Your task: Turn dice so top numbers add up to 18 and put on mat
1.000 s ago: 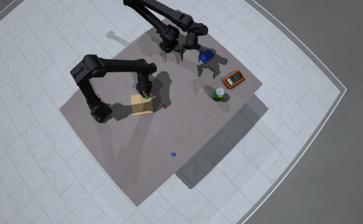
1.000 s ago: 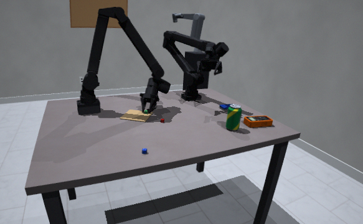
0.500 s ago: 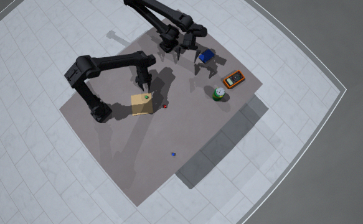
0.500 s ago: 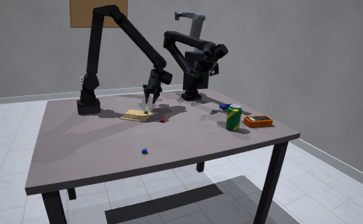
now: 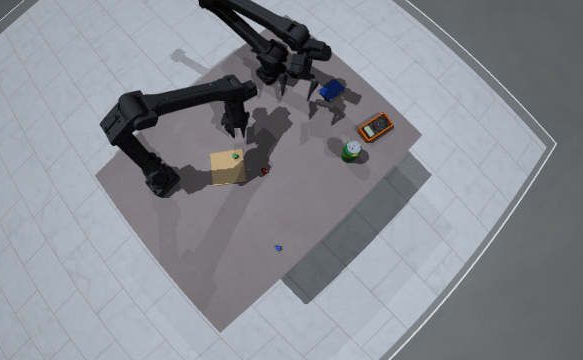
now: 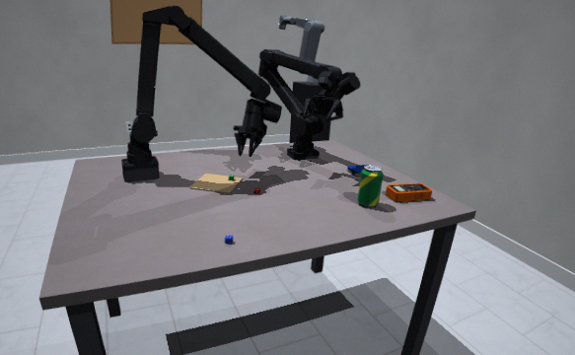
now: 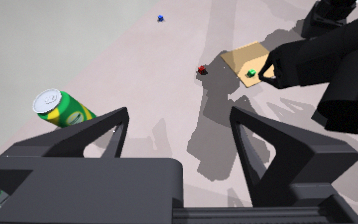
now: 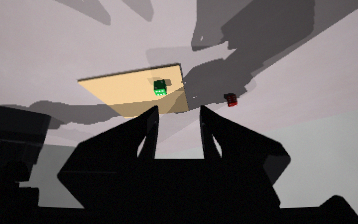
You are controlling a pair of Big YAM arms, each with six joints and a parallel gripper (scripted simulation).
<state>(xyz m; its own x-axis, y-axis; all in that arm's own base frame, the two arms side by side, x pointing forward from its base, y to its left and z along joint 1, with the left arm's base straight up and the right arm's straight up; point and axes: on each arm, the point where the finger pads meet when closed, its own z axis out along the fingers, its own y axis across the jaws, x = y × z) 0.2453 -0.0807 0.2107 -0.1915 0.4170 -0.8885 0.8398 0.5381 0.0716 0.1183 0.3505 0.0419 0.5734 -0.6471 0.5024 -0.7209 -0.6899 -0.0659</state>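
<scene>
A tan square mat (image 5: 226, 175) (image 6: 213, 183) (image 7: 247, 52) (image 8: 125, 87) lies on the table. The green die (image 5: 235, 156) (image 6: 231, 177) (image 7: 251, 73) (image 8: 160, 88) rests on it near one corner and looks flat. The red die (image 5: 265, 171) (image 6: 257, 191) (image 7: 202, 70) (image 8: 232, 100) lies just off the mat. The blue die (image 5: 278, 248) (image 6: 229, 240) (image 7: 160, 18) lies far off near the table's front edge. Top numbers are too small to read. My right gripper (image 5: 239, 136) (image 6: 246, 155) (image 8: 179, 111) is partly open, empty, above and behind the green die. My left gripper (image 5: 296, 98) (image 7: 179, 112) is wide open and empty, away from the dice.
A green and yellow can (image 5: 351, 151) (image 6: 370, 187) (image 7: 66, 111) stands upright near an orange multimeter (image 5: 376, 127) (image 6: 408, 192). A dark blue object (image 5: 332, 90) (image 6: 355, 170) lies beside my left gripper in the top view.
</scene>
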